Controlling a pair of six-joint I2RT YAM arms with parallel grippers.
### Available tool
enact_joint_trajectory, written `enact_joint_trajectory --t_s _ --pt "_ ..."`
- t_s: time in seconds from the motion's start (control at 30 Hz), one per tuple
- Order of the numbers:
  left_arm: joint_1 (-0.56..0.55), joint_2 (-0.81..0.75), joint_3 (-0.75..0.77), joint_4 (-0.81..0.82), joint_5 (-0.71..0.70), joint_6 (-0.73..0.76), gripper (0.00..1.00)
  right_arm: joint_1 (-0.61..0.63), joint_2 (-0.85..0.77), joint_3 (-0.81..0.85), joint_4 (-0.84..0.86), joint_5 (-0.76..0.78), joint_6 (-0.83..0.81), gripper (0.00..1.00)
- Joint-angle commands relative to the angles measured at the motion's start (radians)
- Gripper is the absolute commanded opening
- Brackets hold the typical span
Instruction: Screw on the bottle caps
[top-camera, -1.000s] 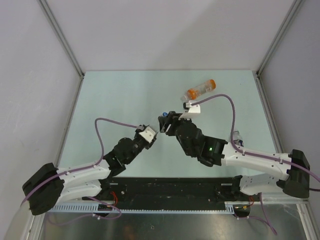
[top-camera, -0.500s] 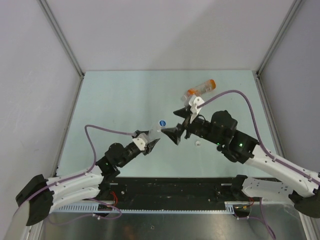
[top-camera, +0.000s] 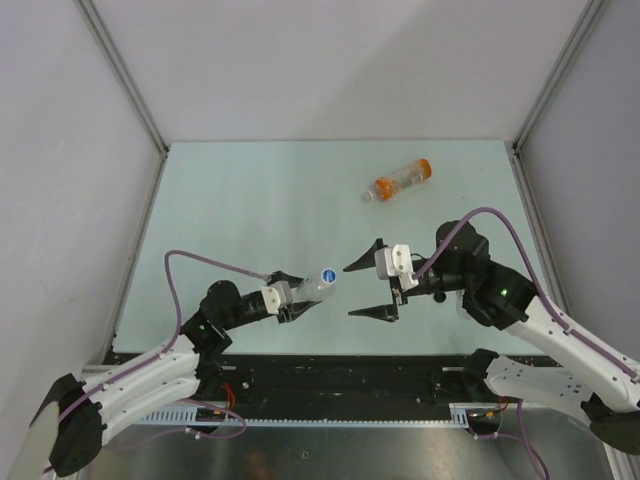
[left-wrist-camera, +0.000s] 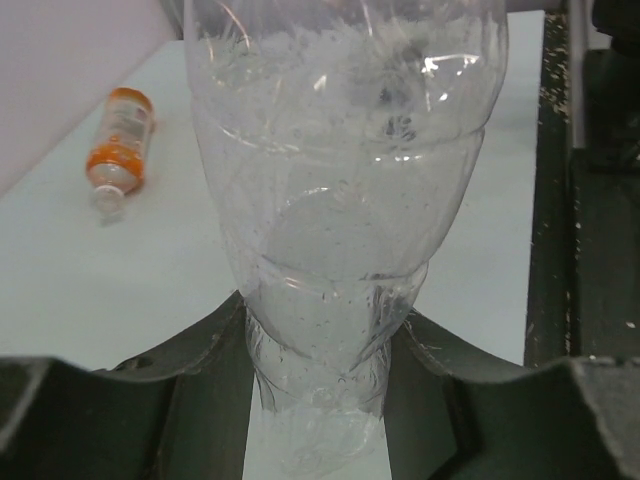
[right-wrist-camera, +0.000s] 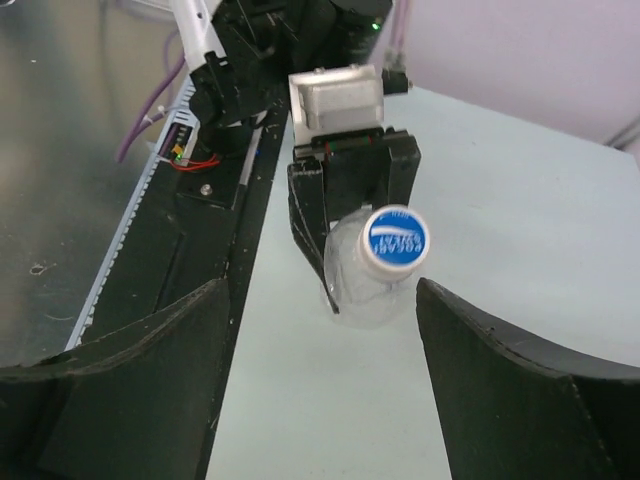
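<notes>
Right end effector (top-camera: 368, 290) backed away, spread, empty. Left end effector (top-camera: 300, 295) pinches clear plastic bottle (left-wrist-camera: 340, 230), blue-white round cap (right-wrist-camera: 396, 240) on its neck. Next: realign squarely on cap, grip rim, twist.

The left end effector (top-camera: 306, 296) grips a clear bottle (top-camera: 314, 285), its cap (top-camera: 327, 277) pointing at the right end effector (top-camera: 351, 291), jaws spread.

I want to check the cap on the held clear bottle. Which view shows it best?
Right wrist: the cap faces the lens, its blue print plain. Top external shows it as a small dot; left wrist shows only the clear bottle itself, no cap.
</notes>
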Motion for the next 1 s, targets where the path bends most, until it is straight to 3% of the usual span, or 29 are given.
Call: enact_joint_trajectory --t_s 0.0,0.23,0.7,0.97 --pt "0.009 0.017 0.04 -0.031 0.117 0.041 0.0 -0.005 0.033 0.027 0.086 -0.086 0.014 0.79" --pt "0.01 0.055 0.061 -0.046 0.14 0.044 0.0 -0.002 0.085 0.027 0.15 -0.093 0.029 0.75" --pt "0.01 0.062 0.07 -0.047 0.168 0.026 0.0 0.02 0.131 0.028 0.109 -0.048 -0.004 0.66" --pt "0.009 0.066 0.073 -0.046 0.171 0.018 0.0 0.027 0.142 0.027 0.131 -0.019 0.029 0.4"
